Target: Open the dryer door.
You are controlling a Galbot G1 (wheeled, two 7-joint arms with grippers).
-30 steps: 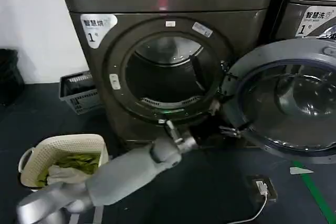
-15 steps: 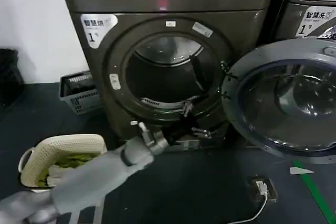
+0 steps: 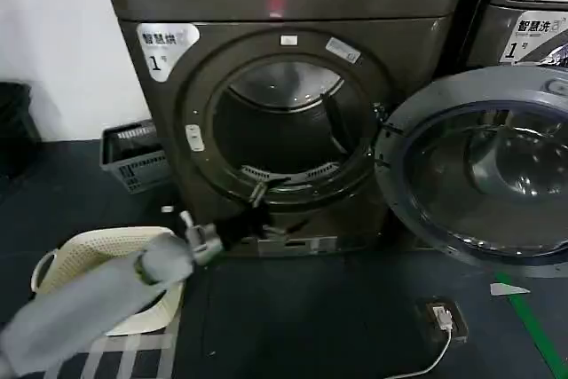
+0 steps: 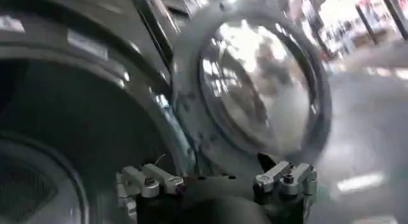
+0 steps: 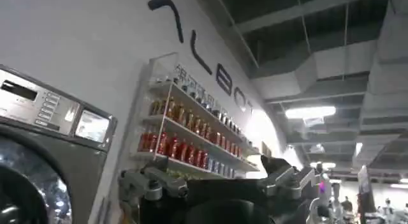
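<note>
The dryer door (image 3: 484, 175) stands swung wide open to the right of the bronze-grey machine, grey inner face and dark glass turned toward me. The round drum opening (image 3: 280, 130) is uncovered. My left gripper (image 3: 266, 209) hangs low in front of the opening's lower rim, open, with nothing between its fingers and clear of the door. In the left wrist view the open left gripper (image 4: 213, 174) faces the drum rim, with the door (image 4: 255, 85) beyond it. My right gripper (image 5: 213, 171) is raised beside the neighbouring machine, open and empty.
A cream laundry basket (image 3: 98, 246) with clothes sits on the floor at lower left, partly behind my left arm. A grey crate (image 3: 133, 157) stands left of the dryer. A second machine (image 3: 524, 6) stands at the right. A plug and cable (image 3: 441, 317) and green tape (image 3: 532, 326) lie on the floor.
My left arm has drawn back leftward and down, from below the door's hinge side toward the basket. The door has stayed wide open.
</note>
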